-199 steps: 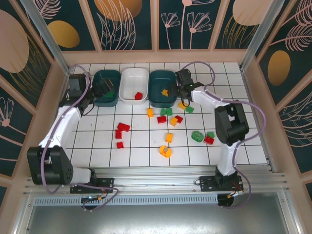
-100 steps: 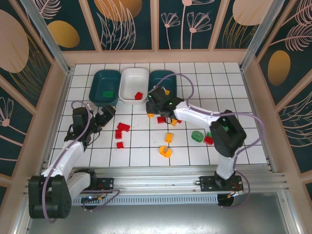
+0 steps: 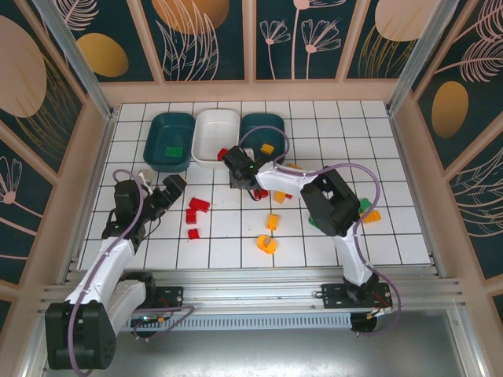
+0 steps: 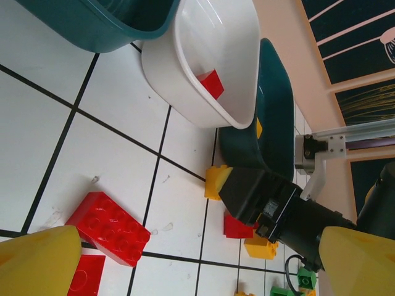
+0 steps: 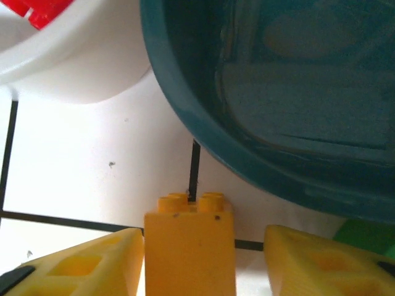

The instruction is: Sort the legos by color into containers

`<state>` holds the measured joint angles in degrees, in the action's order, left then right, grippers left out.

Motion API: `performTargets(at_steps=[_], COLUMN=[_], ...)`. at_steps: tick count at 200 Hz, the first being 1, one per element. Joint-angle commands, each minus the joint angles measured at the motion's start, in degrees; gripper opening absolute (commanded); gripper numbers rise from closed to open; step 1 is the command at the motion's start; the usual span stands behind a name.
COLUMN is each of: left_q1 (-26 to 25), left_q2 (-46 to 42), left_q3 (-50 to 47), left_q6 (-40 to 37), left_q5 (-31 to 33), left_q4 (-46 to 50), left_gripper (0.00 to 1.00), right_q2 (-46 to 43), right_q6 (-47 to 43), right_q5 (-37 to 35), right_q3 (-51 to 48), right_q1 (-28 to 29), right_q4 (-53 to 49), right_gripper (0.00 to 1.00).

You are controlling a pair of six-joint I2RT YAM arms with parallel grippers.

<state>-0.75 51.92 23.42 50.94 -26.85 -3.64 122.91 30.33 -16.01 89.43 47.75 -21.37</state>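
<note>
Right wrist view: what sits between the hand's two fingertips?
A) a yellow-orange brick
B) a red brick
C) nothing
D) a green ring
A: a yellow-orange brick lies on its side on the tile between the fingertips of the right hand, just short of the dark teal tub, with a gap showing on one side of it.

white tiled table (image 3: 377,126), floral wall panels (image 3: 204,39)
</note>
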Motion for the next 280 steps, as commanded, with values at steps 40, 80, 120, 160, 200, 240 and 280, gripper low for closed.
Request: performTargets(at_steps=[40,80,120,160,200,240,280], left_q1=[-0.12,-0.16,-0.12,-1.36,-9.38,-12.13,-15.00], left_q2=[2.78,4.97,5.60,9.27,16.21,21.42,22.64], left_q3=[1.91,3.68,4.27,6.26,11.96,17.29,18.78], left_q6=[-0.01,-0.01,1.00,-0.77,-8.56,-13.21,-12.67], left_q5=[-0.48,-0.63,-2.82,-6.33,-2.37,3.59,5.36], left_q4=[-0.41,-0.25,-2.85,-3.15,4.00,12.95,12.90], left_gripper=[0.98,0.99,0.98,0.99,0.96,0.94,0.95], right_q2=[-0.69,-5.02,-10.74,-9.45,-1.73,3.02,-0.11], right_q6=[-1.03,-1.82,-3.73,-6.52,-9.21,-10.25,-10.38], right_q5=[-2.05,-1.56,-1.36,0.73,4.92,5.26,3.52], right_q3=[1.32,-0.39,0.74,3.68,9.84,16.79,15.70], right_q1=[0.77,1.48,1.58,-5.62,-13.01,-16.06,-16.09], right_q4=[-1.73,-0.07,1.14,1.01,0.05,-3.37,-3.40], right_gripper=[0.24,0.21,0.20,0.21,0.21,0.32,0.59])
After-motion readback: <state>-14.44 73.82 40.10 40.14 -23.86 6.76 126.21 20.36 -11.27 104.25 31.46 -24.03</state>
